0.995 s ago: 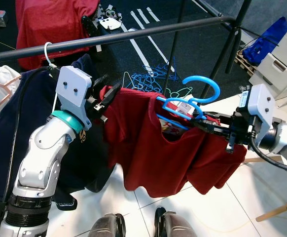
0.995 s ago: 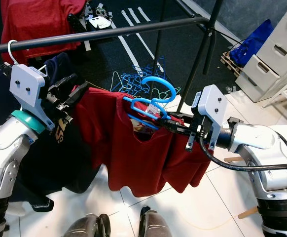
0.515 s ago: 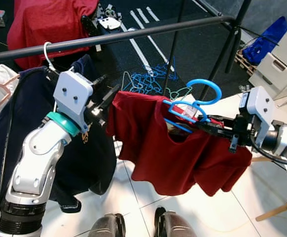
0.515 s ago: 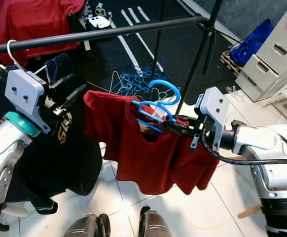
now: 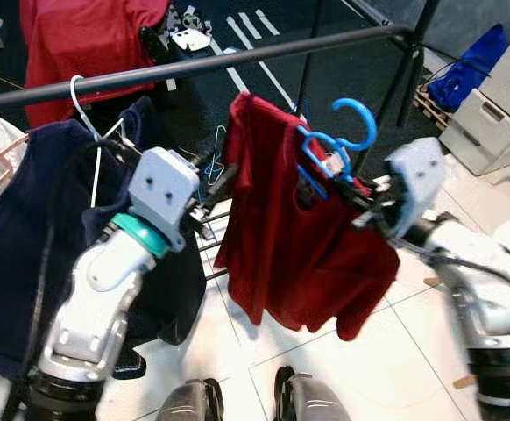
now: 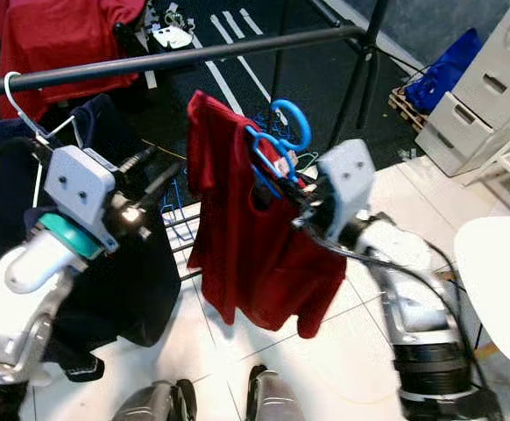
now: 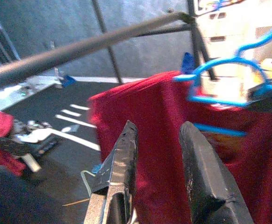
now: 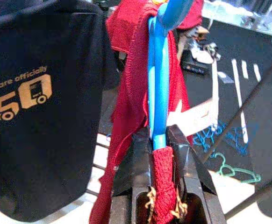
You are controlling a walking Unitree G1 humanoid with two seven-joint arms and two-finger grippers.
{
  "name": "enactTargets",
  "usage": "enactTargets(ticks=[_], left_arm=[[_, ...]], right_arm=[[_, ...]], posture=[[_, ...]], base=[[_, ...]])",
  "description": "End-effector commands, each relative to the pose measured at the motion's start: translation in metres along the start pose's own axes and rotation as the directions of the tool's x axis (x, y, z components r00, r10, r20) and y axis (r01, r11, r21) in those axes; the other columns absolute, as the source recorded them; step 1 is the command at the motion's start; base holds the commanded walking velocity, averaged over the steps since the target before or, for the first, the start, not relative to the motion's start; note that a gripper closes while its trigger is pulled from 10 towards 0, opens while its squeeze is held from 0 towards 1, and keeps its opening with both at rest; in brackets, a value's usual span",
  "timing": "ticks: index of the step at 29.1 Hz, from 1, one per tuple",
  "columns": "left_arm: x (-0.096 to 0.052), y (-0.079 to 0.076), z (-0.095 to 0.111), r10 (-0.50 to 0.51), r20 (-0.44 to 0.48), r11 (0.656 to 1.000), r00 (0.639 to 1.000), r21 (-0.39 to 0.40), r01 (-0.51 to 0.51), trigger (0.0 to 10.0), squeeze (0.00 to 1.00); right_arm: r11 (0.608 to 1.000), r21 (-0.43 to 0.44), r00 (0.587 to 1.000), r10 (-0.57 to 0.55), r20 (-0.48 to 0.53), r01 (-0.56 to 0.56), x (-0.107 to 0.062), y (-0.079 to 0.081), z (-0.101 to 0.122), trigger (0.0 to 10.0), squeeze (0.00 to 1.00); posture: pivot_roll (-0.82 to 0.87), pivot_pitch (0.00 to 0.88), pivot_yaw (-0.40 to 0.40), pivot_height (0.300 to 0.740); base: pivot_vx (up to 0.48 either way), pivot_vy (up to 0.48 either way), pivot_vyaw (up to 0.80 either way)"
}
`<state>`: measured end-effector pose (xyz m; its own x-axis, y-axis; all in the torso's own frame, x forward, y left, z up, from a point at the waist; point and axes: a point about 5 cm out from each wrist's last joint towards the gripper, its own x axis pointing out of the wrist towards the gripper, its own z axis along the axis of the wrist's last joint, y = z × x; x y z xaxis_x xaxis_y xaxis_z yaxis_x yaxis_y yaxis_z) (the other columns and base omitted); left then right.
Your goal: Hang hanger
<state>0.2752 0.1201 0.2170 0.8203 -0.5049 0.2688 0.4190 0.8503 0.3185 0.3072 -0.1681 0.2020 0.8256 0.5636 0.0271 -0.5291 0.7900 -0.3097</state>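
Two grippers work below the rail (image 5: pixel 194 66), a dark bar running across the rack ahead of me. My right gripper (image 8: pixel 160 140) is clamped on the blue hanger (image 5: pixel 334 145), its two black fingers pressed against the hanger's lower bar with a fold of red cloth pinched between them. The hanger carries a red shirt (image 5: pixel 294 237), which hangs bunched and narrow, one shoulder lifted up close under the rail. The hanger's hook (image 5: pixel 357 123) curls upward just below the rail, not over it.

My left gripper (image 7: pixel 159 163) sits beside the shirt's left edge, fingers a little apart with nothing between them; red cloth shows just beyond their tips. My left arm reaches up in front of a navy shirt (image 5: pixel 27 237) that hangs from a white hanger (image 5: pixel 84 105) hooked over the rail. In my right wrist view a dark shirt (image 8: pixel 42 102) with gold print hangs just beside the red one.

On the dark floor behind the rack lies a tangle of blue hangers (image 6: pixel 286 158). A red cloth (image 5: pixel 88 39) is draped farther back at the left. Grey drawers (image 6: pixel 492 88) stand at the right, with a blue bag (image 6: pixel 439 70) beside them.
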Motion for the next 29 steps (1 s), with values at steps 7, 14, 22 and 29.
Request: enactTargets(ticks=[7,14,22,29], left_arm=[[-0.007,-0.005,-0.017,0.232,-0.082,0.973,0.969,0.031,-0.230,10.0,0.00],[-0.019,0.004,-0.017,0.344,-0.071,0.935,0.936,0.115,-0.334,10.0,0.00],[-0.022,0.016,-0.019,0.448,-0.088,0.890,0.890,0.136,-0.435,10.0,0.00],[-0.020,0.009,-0.014,0.453,-0.067,0.887,0.889,0.139,-0.441,10.0,0.00]], right_arm=[[0.991,0.074,0.989,-0.115,0.092,0.108,0.016,-0.001,0.006,0.0,0.00],[0.971,0.100,0.966,-0.230,0.120,0.219,0.021,-0.013,0.009,0.0,0.00],[0.945,0.180,0.947,-0.298,0.119,0.274,0.040,-0.032,0.011,0.0,0.00],[0.968,0.199,0.985,-0.166,0.053,0.152,0.070,-0.034,0.010,0.0,0.00]], posture=[[-0.12,0.114,0.026,0.740],[-0.09,0.097,0.001,0.740],[-0.06,0.096,-0.009,0.740],[-0.04,0.097,-0.022,0.740]], base=[[0.000,0.000,0.00],[0.000,0.000,0.00],[0.000,0.000,0.00],[0.000,0.000,0.00]])
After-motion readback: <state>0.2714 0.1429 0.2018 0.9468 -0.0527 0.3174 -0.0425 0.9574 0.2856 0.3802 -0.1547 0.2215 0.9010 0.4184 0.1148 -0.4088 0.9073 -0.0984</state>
